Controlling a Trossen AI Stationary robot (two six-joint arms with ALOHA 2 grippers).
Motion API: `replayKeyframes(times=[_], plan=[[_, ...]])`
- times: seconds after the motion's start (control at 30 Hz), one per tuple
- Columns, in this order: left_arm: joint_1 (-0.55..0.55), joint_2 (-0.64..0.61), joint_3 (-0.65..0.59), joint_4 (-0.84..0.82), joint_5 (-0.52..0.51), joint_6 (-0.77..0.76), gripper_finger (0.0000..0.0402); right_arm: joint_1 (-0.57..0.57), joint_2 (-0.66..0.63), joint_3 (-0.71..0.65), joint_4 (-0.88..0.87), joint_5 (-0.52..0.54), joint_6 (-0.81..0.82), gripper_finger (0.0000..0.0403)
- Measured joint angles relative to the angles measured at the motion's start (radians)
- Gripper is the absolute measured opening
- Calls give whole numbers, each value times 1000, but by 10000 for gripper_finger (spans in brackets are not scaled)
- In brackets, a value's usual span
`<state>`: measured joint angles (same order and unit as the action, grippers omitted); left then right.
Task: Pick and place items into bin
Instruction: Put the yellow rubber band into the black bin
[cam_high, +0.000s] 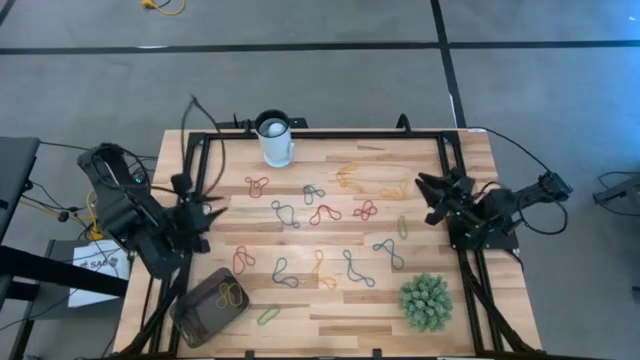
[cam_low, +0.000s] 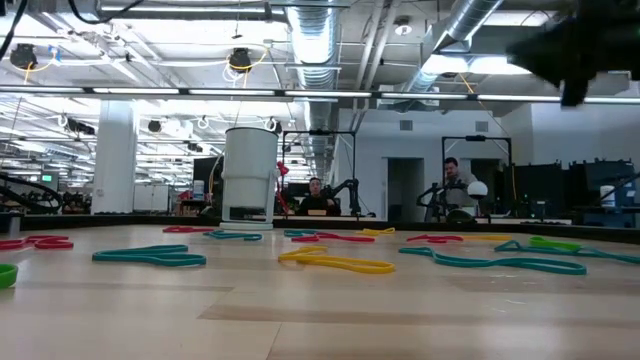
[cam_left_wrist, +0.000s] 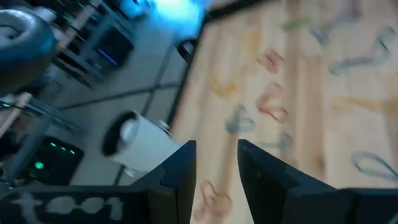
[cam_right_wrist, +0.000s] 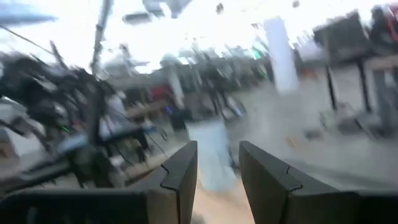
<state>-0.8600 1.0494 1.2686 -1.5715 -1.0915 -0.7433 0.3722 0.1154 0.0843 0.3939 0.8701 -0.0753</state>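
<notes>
Several coloured bands lie flat and scattered over the wooden table, among them a red one (cam_high: 257, 185), a blue one (cam_high: 285, 215) and a yellow one (cam_low: 336, 262). The brownish-grey bin (cam_high: 203, 312) stands at the table's near left corner with yellow and orange bands (cam_high: 232, 295) inside it. My left gripper (cam_high: 210, 212) hovers at the left edge, above and beyond the bin, open (cam_left_wrist: 216, 168) with nothing between its fingers. My right gripper (cam_high: 426, 192) hangs at the right edge, raised, open (cam_right_wrist: 217, 168) and holding nothing.
A white cup (cam_high: 274, 138) stands at the far edge, left of the middle. A spiky green plant ball (cam_high: 425, 300) sits at the near right. A green band (cam_high: 268, 316) lies just right of the bin. People sit in the room beyond the table (cam_low: 452, 190).
</notes>
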Motion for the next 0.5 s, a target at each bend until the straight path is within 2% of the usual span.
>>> replayKeyframes(times=[0.1,0.23,0.33,0.4,0.43,0.5], plan=[[26,-37,0,0,-27,0,107,-49,105,96,-52,-28,-29,113],[102,-80,0,-1,58,-10,107,-119,330,298,-241,-31,-30,113],[176,-98,-4,1,208,-6,107,-174,551,477,-487,-35,-26,113],[213,-108,-25,13,332,1,107,-218,687,611,-706,-38,32,113],[225,-112,-40,31,388,1,107,-241,749,678,-838,-58,89,113],[238,-120,-87,74,431,1,107,-299,870,800,-1095,-169,185,113]])
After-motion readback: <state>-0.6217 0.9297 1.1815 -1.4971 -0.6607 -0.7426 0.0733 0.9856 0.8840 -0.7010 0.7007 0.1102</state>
